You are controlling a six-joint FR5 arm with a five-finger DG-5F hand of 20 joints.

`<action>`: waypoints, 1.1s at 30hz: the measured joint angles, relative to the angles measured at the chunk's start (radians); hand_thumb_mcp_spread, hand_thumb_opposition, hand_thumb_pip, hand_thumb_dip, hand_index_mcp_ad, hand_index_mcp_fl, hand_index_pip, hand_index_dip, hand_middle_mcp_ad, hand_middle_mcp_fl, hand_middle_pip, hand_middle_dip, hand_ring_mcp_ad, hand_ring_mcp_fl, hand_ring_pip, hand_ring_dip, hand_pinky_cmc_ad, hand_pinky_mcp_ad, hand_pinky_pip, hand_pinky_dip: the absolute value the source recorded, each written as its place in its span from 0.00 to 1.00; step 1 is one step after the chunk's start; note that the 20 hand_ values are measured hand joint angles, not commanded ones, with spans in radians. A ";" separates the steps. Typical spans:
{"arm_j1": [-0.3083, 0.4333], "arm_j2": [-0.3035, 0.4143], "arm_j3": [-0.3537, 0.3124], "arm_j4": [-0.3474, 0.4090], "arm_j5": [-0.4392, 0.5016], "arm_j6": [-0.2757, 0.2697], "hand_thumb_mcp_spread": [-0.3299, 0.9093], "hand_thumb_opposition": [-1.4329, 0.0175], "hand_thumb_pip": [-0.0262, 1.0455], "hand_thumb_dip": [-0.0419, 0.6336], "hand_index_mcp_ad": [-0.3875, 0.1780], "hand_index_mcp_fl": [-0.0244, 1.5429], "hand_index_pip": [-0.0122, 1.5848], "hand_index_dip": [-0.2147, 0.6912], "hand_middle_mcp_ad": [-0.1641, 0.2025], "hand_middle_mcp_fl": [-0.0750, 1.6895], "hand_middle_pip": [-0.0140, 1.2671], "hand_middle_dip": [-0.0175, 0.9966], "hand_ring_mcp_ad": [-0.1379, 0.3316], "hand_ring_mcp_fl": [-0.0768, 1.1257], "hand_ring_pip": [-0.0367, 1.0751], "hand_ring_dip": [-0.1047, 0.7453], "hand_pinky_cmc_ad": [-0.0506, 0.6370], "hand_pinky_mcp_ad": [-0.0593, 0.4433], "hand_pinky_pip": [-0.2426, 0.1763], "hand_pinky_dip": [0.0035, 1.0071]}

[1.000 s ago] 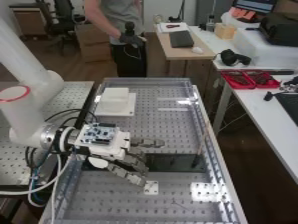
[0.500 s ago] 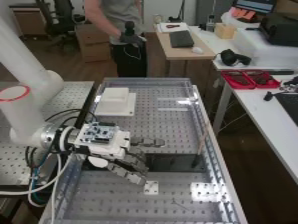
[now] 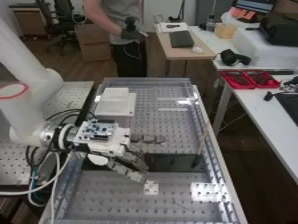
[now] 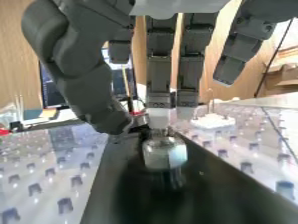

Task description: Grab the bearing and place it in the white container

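The hand [image 3: 120, 146] is over the bench at mid-length, reaching in from the left, its dark fingers extended above the black plate [image 3: 174, 162]. In the wrist view the hand [image 4: 83, 65] has its fingers fairly straight and its thumb slightly bent, with nothing gripped. A shiny metal bearing [image 4: 164, 151] stands on the black plate under the hand, short of the fingertips, apart from them. The white container [image 3: 125, 105] sits at the far left of the bench; in the wrist view a white object [image 4: 213, 121] lies beyond the bearing.
A transparent rim [image 3: 211, 150] runs round the perforated bench. A thin upright stick [image 3: 201, 147] stands near its right side. A small white plate [image 3: 151, 187] lies near the fingertips. Red trays [image 3: 249, 79] are on the side table.
The hand has turned slightly, its upper finger shifting a little towards the bench's far end. The arm has otherwise stayed almost where it was.
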 joint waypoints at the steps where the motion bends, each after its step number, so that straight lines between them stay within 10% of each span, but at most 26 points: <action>1: 0.000 0.008 0.000 0.000 -0.001 0.002 0.68 0.41 0.73 0.57 0.39 0.03 0.19 0.03 0.51 0.25 0.85 0.72 0.41 0.31 0.59 0.71 0.64 0.64 0.74 0.24; 33: 0.217 0.370 -0.051 -0.156 0.063 0.012 0.68 0.41 0.73 0.57 0.37 0.07 0.13 0.03 0.51 0.27 0.82 0.72 0.40 0.36 0.54 0.75 0.65 0.64 0.77 0.23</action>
